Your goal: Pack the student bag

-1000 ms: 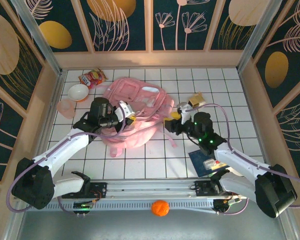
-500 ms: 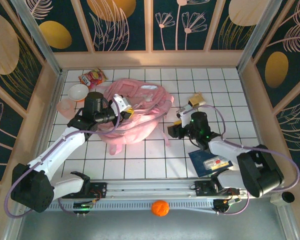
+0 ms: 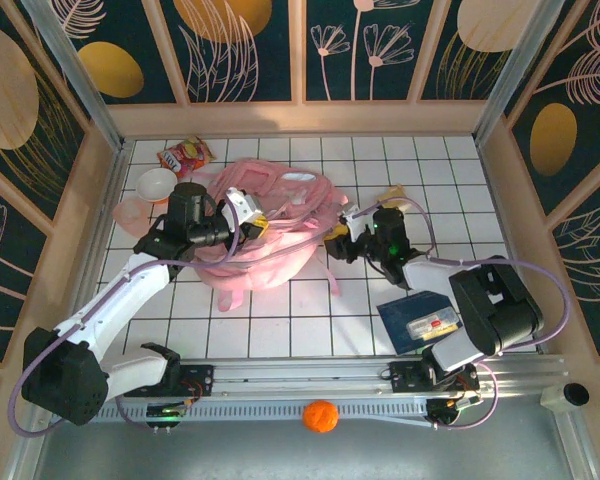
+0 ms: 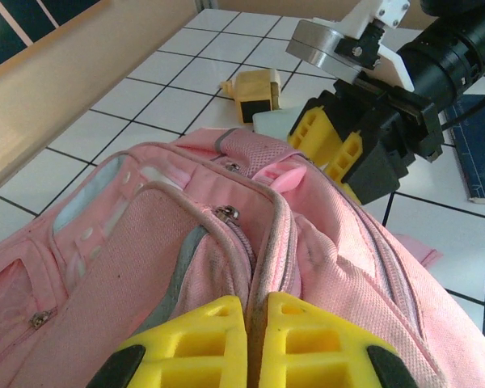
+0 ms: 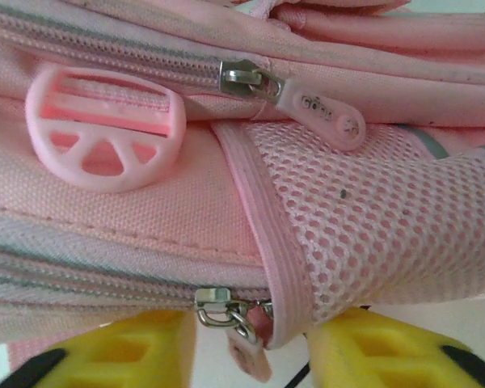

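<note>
The student bag (image 3: 280, 215), a large light-pink backpack, lies in the middle of the table. My left gripper (image 3: 252, 222) is shut on a raised pink seam of the bag (image 4: 186, 267), its yellow fingers (image 4: 194, 343) pinching the piping next to a zip. My right gripper (image 3: 336, 242) is at the bag's right edge. In the right wrist view its fingers (image 5: 121, 356) stand apart under the bag (image 5: 145, 218), with a small pink zipper pull (image 5: 252, 365) hanging between them, untouched. A second zipper pull (image 5: 319, 113) and a round pink buckle (image 5: 105, 129) sit higher up.
A white bowl (image 3: 157, 184), a snack packet (image 3: 185, 155) and a pale pink cup (image 3: 132, 215) are at the back left. A small yellow-and-cream item (image 3: 392, 200) lies behind my right gripper. A blue book (image 3: 420, 322) lies near right. An orange ball (image 3: 321, 415) rests below the rail.
My right gripper moved down and left to the bag's right edge and its jaws narrowed. My left gripper lifted the bag fabric slightly.
</note>
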Robot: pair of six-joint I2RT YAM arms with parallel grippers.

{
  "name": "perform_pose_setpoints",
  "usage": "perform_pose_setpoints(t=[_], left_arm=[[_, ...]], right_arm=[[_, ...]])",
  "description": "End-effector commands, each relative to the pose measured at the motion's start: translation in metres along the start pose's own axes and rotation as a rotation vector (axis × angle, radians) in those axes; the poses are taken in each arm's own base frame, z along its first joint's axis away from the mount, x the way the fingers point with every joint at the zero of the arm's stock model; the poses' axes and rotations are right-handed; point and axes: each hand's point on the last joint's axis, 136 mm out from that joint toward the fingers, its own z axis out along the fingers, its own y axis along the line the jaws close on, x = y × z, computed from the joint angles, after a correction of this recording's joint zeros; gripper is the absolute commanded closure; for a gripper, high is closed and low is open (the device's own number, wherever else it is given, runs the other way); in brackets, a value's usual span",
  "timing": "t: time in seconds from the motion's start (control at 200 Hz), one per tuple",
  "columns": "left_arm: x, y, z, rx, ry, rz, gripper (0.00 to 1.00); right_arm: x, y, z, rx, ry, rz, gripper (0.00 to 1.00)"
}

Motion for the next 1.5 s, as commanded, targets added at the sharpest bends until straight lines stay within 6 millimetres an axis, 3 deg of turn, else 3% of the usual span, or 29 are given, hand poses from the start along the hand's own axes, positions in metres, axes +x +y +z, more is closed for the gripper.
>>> perform_pose_setpoints(t=[0.0,0.195,0.44,0.646,0.706,0.926,1.256,1.366,1.491], left_arm=[[-0.058,0.015,-0.016,-0.067,-0.173,0.073,1.00],[-0.051,0.036,-0.016,-0.191,-0.174,0.007,1.00],[-0.041,0.050,-0.017,-0.282,-0.162,-0.054,1.00],[-0.037,0.045,-0.010,-0.376,-0.147,-0.059,1.00],[-0.035,0.044,-0.006,-0.398,-0.162,-0.094,1.00],[-0.026,0.052,-0.004,-0.500,-0.228,-0.244,1.00],[-0.023,0.052,0.007,-0.518,-0.240,-0.291,1.00],[-0.022,0.052,0.012,-0.519,-0.235,-0.295,1.00],[-0.023,0.046,0.019,-0.501,-0.236,-0.309,1.00]], right_arm=[[-0.016,0.009,-0.001,-0.056,-0.053,-0.040,0.75],[-0.013,0.015,-0.003,-0.090,-0.042,0.014,1.00],[-0.020,0.023,-0.003,-0.120,-0.027,0.109,1.00],[-0.033,0.041,0.007,-0.117,0.027,0.178,1.00],[-0.035,0.059,0.013,-0.139,0.047,0.177,1.00],[-0.046,0.096,0.016,-0.176,0.058,0.209,1.00],[-0.047,0.118,0.000,-0.212,0.073,0.273,1.00],[-0.044,0.109,-0.001,-0.157,0.099,0.322,1.00],[-0.062,0.121,-0.002,-0.213,0.091,0.356,1.00]])
